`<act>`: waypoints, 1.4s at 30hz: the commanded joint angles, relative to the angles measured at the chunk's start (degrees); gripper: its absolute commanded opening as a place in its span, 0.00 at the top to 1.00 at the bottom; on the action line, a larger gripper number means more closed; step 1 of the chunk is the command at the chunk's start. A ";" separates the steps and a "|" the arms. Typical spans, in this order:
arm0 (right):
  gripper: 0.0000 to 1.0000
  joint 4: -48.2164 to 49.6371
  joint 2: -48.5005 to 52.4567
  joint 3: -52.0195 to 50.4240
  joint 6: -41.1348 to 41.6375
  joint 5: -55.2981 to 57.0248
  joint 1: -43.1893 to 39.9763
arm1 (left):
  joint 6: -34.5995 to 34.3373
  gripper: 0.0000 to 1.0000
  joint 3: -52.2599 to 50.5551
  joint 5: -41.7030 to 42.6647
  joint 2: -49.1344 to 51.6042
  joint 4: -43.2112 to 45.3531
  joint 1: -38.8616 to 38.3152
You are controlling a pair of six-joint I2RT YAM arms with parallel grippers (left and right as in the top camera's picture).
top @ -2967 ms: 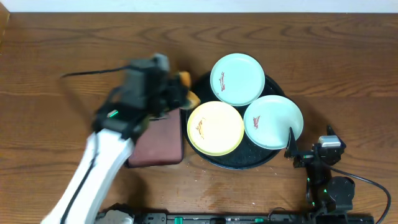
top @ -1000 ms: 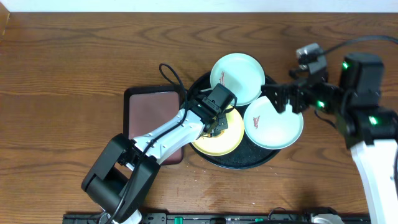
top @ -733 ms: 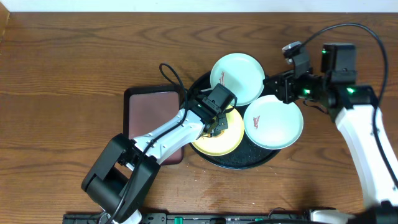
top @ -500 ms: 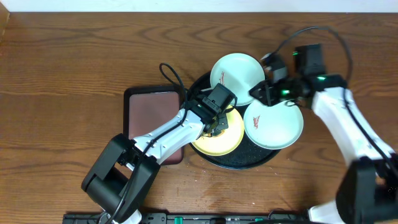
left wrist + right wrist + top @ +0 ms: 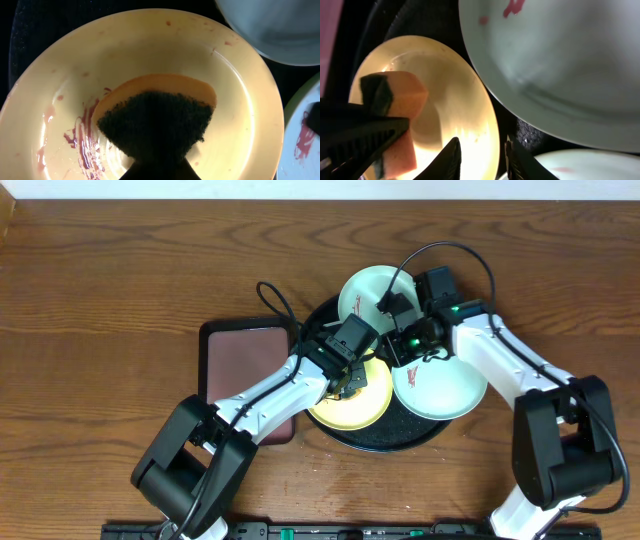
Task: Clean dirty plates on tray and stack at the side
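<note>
1. A maroon tray lies on the table, just left of the left end effector. That arm crosses the maroon tray's right edge.
2. The left end effector is clamped on a sponge, orange with a dark green scouring face. It presses the sponge onto the yellow plate directly beneath it.
3. Reddish smears streak the plate's floor just beside the sponge, and faint pink specks dot its rim.
4. The yellow plate sits in the left part of the black tray, which lies under both end effectors.
5. The right end effector is at the yellow plate's right rim, close to the left end effector. Its jaws stand a little apart, one over the plate's inside and one outside the rim over the tray. They do not pinch the rim yet.
6. One mint plate lies in the tray just beyond the right end effector, with a red smear on it.
7. A second mint plate, also smeared, lies in the tray to the right end effector's right, partly under that arm.
</note>
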 commanded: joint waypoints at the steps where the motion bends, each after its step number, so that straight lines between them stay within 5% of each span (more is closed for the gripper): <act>1: 0.72 -0.04 1.46 0.98 0.20 1.46 1.62 | 0.39 0.92 -0.11 -0.76 0.24 -0.11 0.24; 42: 0.76 1.01 3.23 -1.27 -0.44 10.29 3.89 | 1.05 0.93 -0.11 -0.74 0.24 -0.04 0.24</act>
